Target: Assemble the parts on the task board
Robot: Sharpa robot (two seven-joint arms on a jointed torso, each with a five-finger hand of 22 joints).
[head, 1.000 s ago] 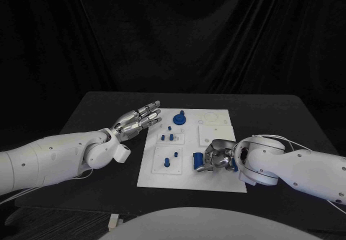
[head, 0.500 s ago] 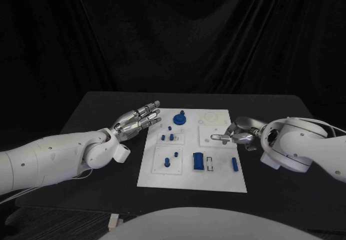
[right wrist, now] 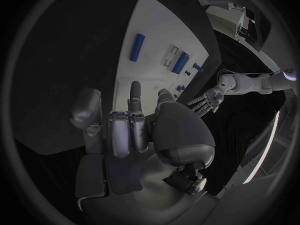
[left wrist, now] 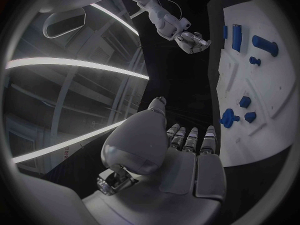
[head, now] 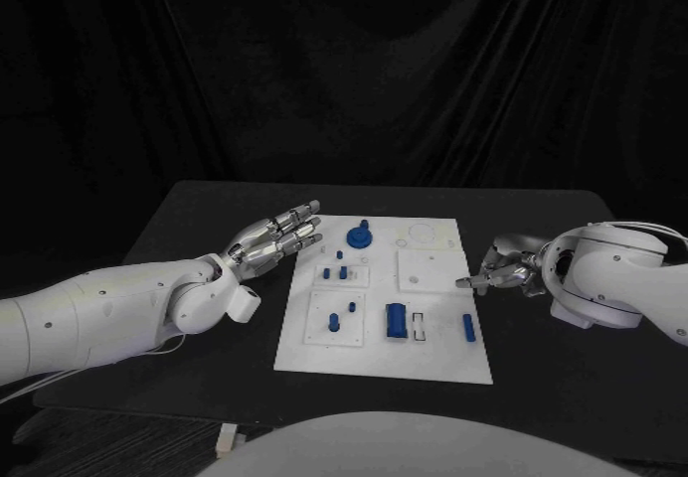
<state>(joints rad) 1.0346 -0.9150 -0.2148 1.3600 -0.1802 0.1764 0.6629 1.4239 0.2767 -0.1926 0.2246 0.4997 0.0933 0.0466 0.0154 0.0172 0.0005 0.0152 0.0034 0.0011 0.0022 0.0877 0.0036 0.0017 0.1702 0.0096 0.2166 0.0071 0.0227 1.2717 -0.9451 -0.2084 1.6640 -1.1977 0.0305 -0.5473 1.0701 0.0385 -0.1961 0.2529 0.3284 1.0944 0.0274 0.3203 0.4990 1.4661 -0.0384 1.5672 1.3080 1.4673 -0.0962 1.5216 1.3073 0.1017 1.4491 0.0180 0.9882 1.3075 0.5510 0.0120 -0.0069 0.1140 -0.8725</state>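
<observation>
The white task board [head: 430,353] lies in the middle of the black table. Blue parts on it: a round knobbed piece [head: 357,236] at the back, small pieces [head: 333,270] mid-left, a peg [head: 333,321], a thick block [head: 392,318] and a thin bar [head: 467,327] at the front right. My left hand [head: 272,238] hovers flat by the board's back left edge, fingers straight and apart, holding nothing. My right hand [head: 502,270] hangs just off the board's right edge, fingers loosely bent, nothing between them. The right wrist view shows the bar [right wrist: 137,47] and block [right wrist: 182,61] beyond my right hand [right wrist: 131,130].
A small white slot frame [head: 418,325] sits between the block and the bar. Bare black table [head: 574,328] lies to the board's right and front, under my right arm. Dark curtains close off the back. In the left wrist view my right hand [left wrist: 192,41] is past the board [left wrist: 262,70].
My right hand has moved away from the board's front right area and drawn back to the right, past the board's edge, uncovering the thin blue bar. The left hand has stayed still.
</observation>
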